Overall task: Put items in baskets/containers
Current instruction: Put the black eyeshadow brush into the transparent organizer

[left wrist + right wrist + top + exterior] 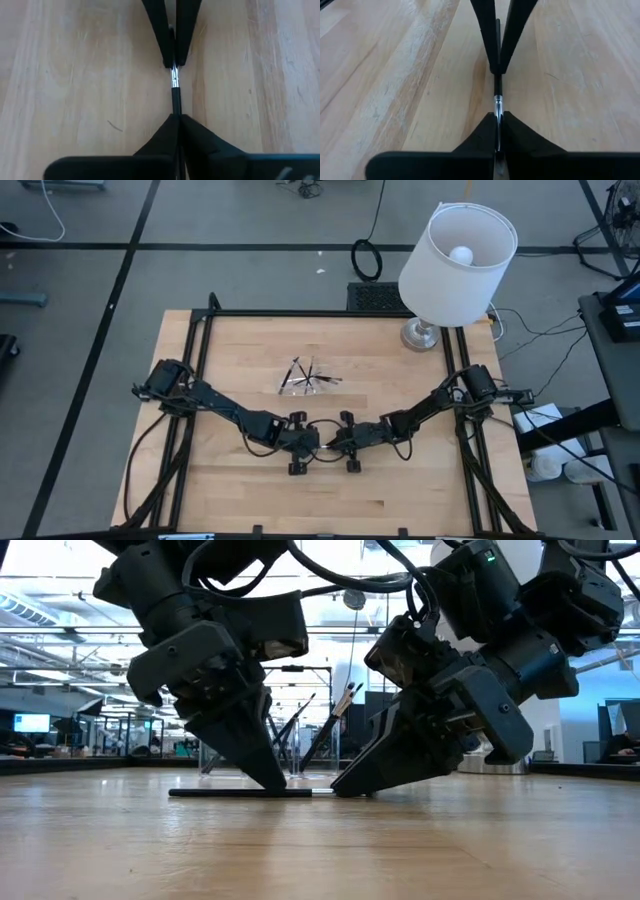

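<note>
One thin dark stick (230, 792) with a metallic band near one end lies flat on the wood near the table's front middle. My left gripper (311, 443) and my right gripper (336, 443) meet tip to tip over it, both shut on it. The stick also shows in the left wrist view (175, 97) and the right wrist view (497, 87). The clear tray (287, 388) sits farther back at the table's middle. Several dark sticks (312, 374) lean in it, ends sticking up (342, 705). My left gripper pinches the stick's dark shaft (176, 111) between its two fingers, slanting down from the table's left and lying along the stick. The stick lies flat on the table, and its free end (178, 792) passes out behind the fingers. My right gripper pinches the stick at its metallic band (497, 106) near the end, between its two fingers. It slants down from the table's right, along the stick. The stick lies flat on the wood.
A white lampshade (458, 252) on a metal base (421, 335) stands at the table's far right corner. A black frame rail (300, 313) runs round the table. Bare wood lies between the grippers and the tray.
</note>
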`<state>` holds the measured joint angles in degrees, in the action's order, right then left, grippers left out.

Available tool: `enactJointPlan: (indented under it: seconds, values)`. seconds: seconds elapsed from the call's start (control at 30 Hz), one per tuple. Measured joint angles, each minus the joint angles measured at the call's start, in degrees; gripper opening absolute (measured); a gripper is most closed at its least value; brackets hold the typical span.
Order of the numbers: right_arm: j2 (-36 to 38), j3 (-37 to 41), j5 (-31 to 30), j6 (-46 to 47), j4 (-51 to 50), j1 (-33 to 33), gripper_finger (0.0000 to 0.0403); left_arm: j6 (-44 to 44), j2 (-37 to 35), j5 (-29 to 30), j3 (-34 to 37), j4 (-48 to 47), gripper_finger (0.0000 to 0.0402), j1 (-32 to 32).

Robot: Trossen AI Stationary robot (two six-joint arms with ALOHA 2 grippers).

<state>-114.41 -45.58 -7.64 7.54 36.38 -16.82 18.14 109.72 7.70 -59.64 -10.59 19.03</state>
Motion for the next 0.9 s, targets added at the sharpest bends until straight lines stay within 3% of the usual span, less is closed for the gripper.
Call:
enactJointPlan:
  seconds: [0.37, 0.6, 0.9]
  values:
    - [4.94, 0.24, 0.14, -3.83, -4.45, -0.94, 0.0002, -0.47, -2.80, -0.49, 0.35, -1.21, 0.0079, 0.25]
    - [12.00, -0.26, -4.33, -7.32, -13.67, -2.12, 0.0005, -0.34, -7.83, 0.13, 0.24, -2.88, 0.0085, 1.51]
    - [16.70, -2.08, -7.28, -7.63, -20.69, -2.28, 0.0002, -2.48, -12.52, 9.01, 0.20, -4.22, 0.0085, 3.93]
